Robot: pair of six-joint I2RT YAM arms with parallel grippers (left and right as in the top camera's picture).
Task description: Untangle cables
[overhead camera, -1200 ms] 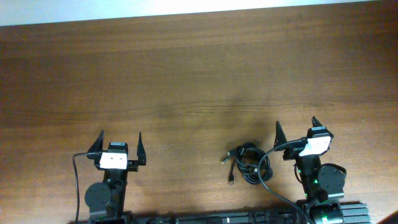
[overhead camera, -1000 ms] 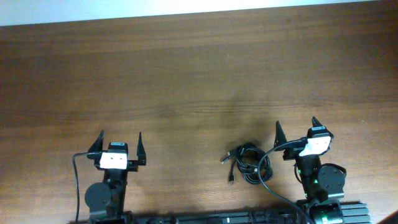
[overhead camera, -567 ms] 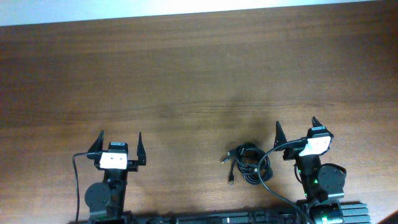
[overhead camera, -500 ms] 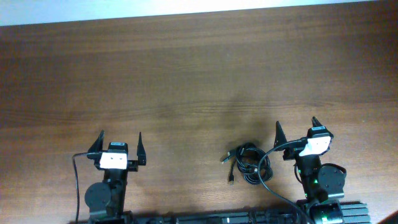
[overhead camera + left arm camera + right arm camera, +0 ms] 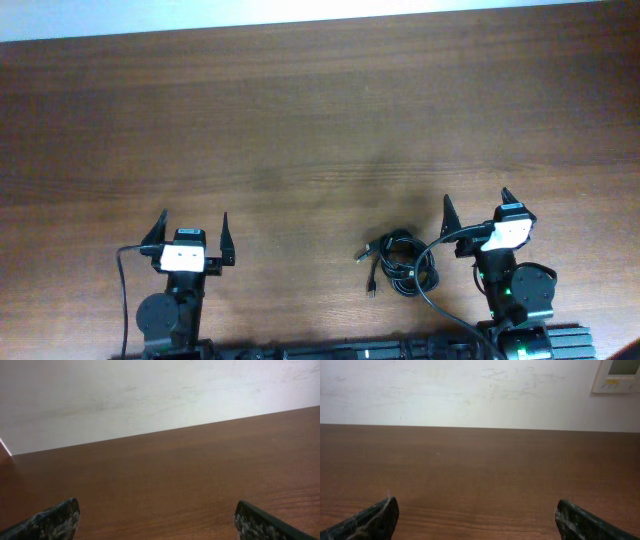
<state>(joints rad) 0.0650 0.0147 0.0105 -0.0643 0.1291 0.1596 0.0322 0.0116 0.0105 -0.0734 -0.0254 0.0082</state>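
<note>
**Ana:** What do you have on the left side?

**Me:** My left gripper point(image 5: 194, 220) sits near the front edge of the brown wooden table point(image 5: 300, 120), jaws spread wide and holding nothing. Its wrist camera shows me two dark mottled fingertips point(image 5: 55, 519) in the bottom corners. There is only wood between them, and a scuffed white wall point(image 5: 150, 390) past the far edge. A thick black arm wire point(image 5: 121, 275) loops off that arm on its left.

**Ana:** And the thing we're after?

**Me:** The bundle of thin black cables point(image 5: 402, 265) lies flat on the table, right of centre and close to the front edge. It is well apart from the left gripper and just beside the right arm, on that arm's left. The cords are coiled over one another in a tight clump of loops. One small metal-tipped plug point(image 5: 371, 291) sticks out toward the front edge, and a second plug point(image 5: 360, 257) points left. The right arm's own thick wire point(image 5: 437, 262) curves along the bundle's right edge. From overhead I can't tell whether they touch.

**Ana:** Right gripper?

**Me:** My right gripper point(image 5: 476, 200) is spread wide too and grips nothing. It points toward the far side, with the cables lying nearer the front and to its left. Its camera shows wood, wall, and a white wall panel with a small screen point(image 5: 619, 375) at top right
</note>
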